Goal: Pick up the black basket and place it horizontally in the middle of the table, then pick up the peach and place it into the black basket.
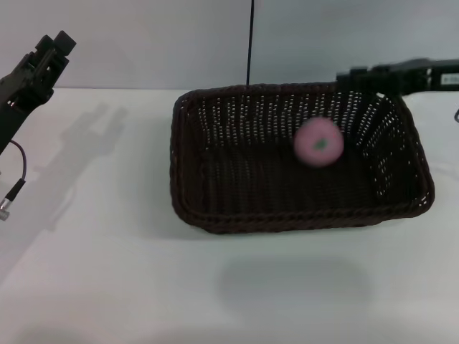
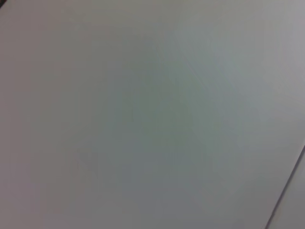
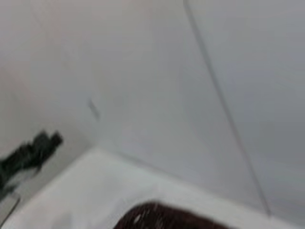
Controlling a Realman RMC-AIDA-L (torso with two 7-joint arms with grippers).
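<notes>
The black basket (image 1: 287,218) lies lengthwise across the middle of the white table (image 1: 107,251). The pink peach (image 1: 318,142) is inside the basket, right of its middle, blurred and apart from both grippers. My right gripper (image 1: 348,75) is held over the basket's far right corner, above the rim. My left gripper (image 1: 56,46) is raised at the far left, away from the basket. The right wrist view shows part of the basket's rim (image 3: 162,217) and the left arm (image 3: 28,155) farther off. The left wrist view shows only a plain grey surface.
A thin black vertical line (image 1: 249,43) runs up the wall behind the basket. A loose cable with a plug (image 1: 8,201) hangs from the left arm over the table's left side. The wall stands close behind the table.
</notes>
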